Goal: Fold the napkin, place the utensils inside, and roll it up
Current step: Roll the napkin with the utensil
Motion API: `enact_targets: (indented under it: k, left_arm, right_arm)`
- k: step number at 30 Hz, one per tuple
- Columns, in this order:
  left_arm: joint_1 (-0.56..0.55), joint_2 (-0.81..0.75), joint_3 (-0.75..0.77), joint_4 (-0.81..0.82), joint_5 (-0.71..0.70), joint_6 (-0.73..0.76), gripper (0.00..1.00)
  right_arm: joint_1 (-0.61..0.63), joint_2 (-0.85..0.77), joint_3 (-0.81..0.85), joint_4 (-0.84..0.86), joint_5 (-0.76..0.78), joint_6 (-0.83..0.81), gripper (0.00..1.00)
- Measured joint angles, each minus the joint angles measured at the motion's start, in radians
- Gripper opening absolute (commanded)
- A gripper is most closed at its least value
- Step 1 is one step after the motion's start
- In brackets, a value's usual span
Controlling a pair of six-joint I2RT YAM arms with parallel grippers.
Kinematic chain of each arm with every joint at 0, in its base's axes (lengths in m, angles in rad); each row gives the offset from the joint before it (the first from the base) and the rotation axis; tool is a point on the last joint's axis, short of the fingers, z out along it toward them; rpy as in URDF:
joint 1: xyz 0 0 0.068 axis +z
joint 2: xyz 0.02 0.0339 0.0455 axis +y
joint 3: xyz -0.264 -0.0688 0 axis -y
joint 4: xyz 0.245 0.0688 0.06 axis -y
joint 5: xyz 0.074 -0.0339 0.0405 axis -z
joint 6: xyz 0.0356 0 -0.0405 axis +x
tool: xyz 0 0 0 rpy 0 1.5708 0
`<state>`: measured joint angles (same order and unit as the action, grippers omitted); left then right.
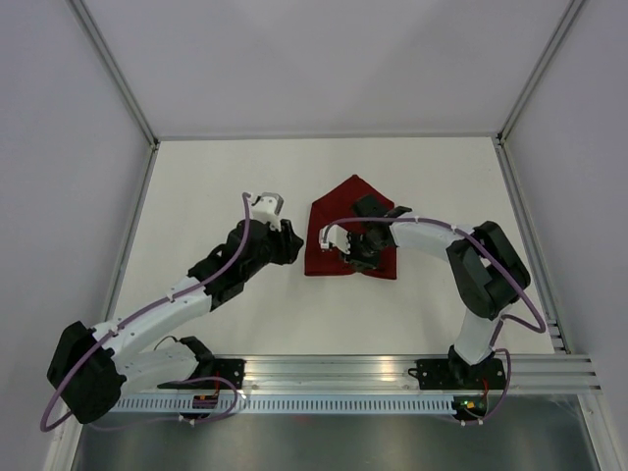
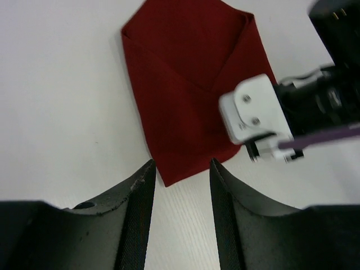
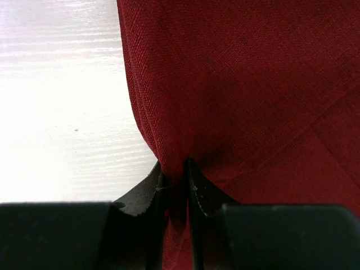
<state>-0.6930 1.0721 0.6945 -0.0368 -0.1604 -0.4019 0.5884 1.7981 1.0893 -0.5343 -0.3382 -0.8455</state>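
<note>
The dark red napkin (image 1: 334, 218) lies folded on the white table with a pointed far end; its layered folds also show in the left wrist view (image 2: 185, 84). My right gripper (image 1: 359, 253) sits over the napkin's near right part. In its own view it (image 3: 175, 166) is shut on a pinched ridge of the napkin (image 3: 242, 84) near the folded edge. My left gripper (image 1: 294, 245) hovers just left of the napkin. There it stands open (image 2: 181, 169), with the napkin's near corner just beyond its tips and in view between the fingers. The utensils are out of view.
The right arm's white wrist block (image 2: 256, 115) and purple cable (image 2: 320, 138) hang over the napkin. A metal rail (image 1: 392, 373) runs along the near table edge. Frame posts (image 1: 137, 196) and white walls bound the table's sides.
</note>
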Motion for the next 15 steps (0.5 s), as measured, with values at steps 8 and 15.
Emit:
enact_targets:
  k: [8, 15]
  left_arm:
    - [-0.161, -0.007, -0.136, 0.191, -0.070, 0.101, 0.47]
    - [-0.278, 0.054, -0.213, 0.396, -0.115, 0.275, 0.50]
  right_arm:
    - [-0.092, 0.127, 0.167, -0.204, -0.182, -0.062, 0.11]
    - [-0.145, 0.226, 0.283, -0.348, -0.290, -0.107, 0.11]
